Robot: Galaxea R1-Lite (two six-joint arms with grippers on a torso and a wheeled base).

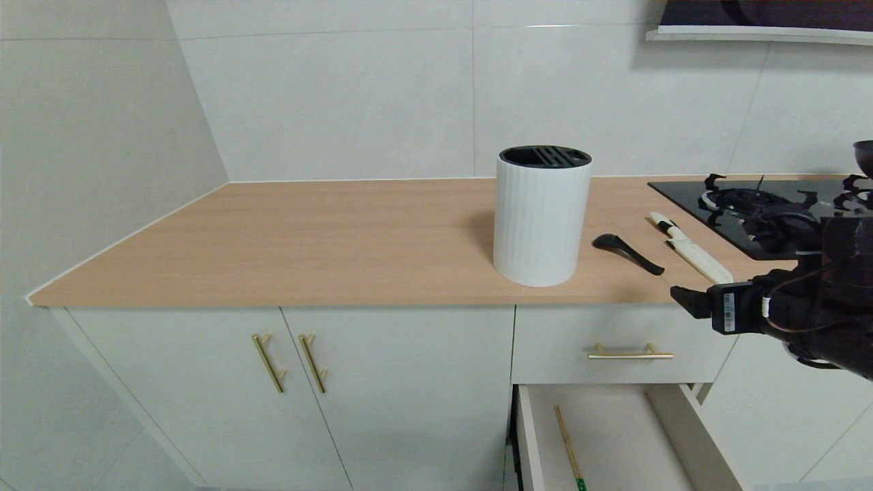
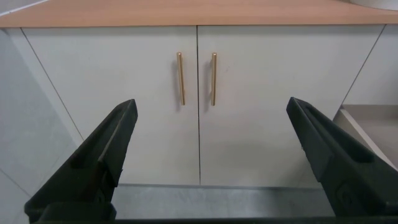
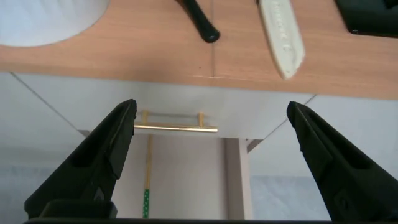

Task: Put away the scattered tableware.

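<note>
On the wood counter [image 1: 307, 239] a black spoon [image 1: 626, 252] and white knife [image 1: 689, 252] lie beside the slotted holder [image 1: 542, 218], above an open drawer [image 1: 672, 423] probably meant for them, the right end effector [image 3: 210, 112] spread wide nearby, the left end effector [image 2: 210, 107] wide too.

Getting only handle end of black plastic spoon [image 3: 200, 23] in right wrist view, w/ bowl end off pic edge. Cropping cream-white knife [image 3: 281, 38] there too, & showing just a curved bit of white ribbed cylindrical holder [image 3: 50, 18]. In head view, losing part of black glass gas hob [image 1: 682, 196] behind right arm [image 1: 818, 300] & off pic edge. Cutting open white lower drawer [image 1: 689, 429] & thin wooden chopstick w/ green tip [image 1: 568, 443] at bottom edge. Not making out anything inside holder's black slotted top.
</note>
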